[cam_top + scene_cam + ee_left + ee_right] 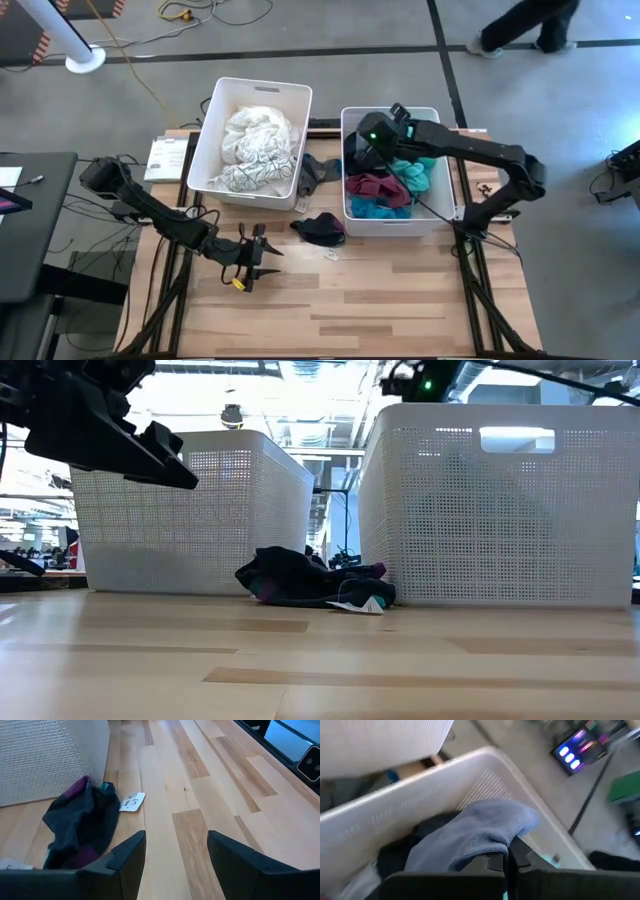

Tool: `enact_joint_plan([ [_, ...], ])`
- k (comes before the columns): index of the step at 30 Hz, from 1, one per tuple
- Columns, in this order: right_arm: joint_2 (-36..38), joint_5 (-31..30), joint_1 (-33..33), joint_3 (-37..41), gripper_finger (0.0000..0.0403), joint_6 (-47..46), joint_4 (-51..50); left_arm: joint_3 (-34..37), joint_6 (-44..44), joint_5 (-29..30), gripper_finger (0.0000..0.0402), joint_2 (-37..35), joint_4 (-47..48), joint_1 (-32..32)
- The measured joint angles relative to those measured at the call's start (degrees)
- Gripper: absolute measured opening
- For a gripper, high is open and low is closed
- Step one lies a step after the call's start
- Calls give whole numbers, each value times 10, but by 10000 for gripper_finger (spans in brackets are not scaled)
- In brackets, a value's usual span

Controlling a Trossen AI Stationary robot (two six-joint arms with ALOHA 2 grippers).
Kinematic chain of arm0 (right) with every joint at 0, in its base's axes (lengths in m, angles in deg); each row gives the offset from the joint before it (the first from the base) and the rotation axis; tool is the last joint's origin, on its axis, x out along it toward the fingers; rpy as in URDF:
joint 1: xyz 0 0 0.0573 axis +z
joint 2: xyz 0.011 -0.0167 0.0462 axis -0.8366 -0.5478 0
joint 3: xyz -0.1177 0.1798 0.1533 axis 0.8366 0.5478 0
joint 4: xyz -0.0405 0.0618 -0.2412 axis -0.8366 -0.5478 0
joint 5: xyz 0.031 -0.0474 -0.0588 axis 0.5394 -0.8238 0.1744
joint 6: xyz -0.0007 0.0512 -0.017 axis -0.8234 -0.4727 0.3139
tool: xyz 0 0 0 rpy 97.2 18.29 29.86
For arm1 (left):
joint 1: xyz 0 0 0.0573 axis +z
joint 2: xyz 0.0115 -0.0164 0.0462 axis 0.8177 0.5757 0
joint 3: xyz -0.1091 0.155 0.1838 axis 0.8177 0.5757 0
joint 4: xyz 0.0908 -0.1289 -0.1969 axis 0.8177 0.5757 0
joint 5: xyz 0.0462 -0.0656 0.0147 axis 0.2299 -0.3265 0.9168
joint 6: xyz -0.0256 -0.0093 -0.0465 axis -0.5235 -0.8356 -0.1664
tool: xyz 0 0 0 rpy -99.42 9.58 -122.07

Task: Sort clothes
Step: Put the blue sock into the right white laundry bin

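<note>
Sorting looks well under way from where I stand: the left bin [205, 150] holds a heap of white and patterned clothes [255, 145], and the right bin [350, 205] holds the coloured clothes [385, 190], teal, maroon and black. The right gripper [372, 140] hangs over the far end of that right bin, and the right wrist view shows its jaws clenched on a blue-grey garment [475, 837], held just above the dark things already inside, so I judge this piece is about to be dropped in with the colours. The left gripper [262, 250] hovers low over the bench [400, 290] in front of the bins, its jaws spread apart and grasping nothing. What is left, as far as I can see, is small. One dark garment [320, 228] with touches of teal and maroon lies on the bench just in front of the gap between the bins, with a small white tag [132, 801] beside it. Another grey piece of cloth [318, 172] lies in the gap itself, between the two bin walls. Both look like dark items that belong in the right bin. The left gripper is near the dark garment on the bench and seems best placed to take it.
</note>
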Motion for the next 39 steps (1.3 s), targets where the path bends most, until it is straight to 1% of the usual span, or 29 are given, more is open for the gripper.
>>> enact_joint_plan([
  [4,-22,71,-26,0,9,-29,-37,0,0,0,206,0,0,-4],
  [7,-35,103,-40,0,28,-45,-57,0,0,0,206,0,0,-4],
  [12,-46,130,-43,0,90,-48,-70,0,0,0,206,0,0,-4],
  [19,-31,174,-29,0,200,-65,-83,0,0,0,206,0,0,-4],
  [21,-22,175,-23,0,224,-72,-96,0,0,0,206,0,0,-4],
  [23,-9,177,-18,0,240,-80,-108,0,0,0,206,0,0,-4],
  [27,22,186,-1,0,248,-95,-125,0,0,0,206,0,0,-4],
  [33,67,186,34,0,239,-120,-121,0,0,0,206,0,-2,-4],
  [35,75,175,43,0,234,-125,-120,0,0,0,206,0,-4,-4],
  [39,80,134,57,0,226,-127,-120,0,-2,0,206,0,-4,-4],
])
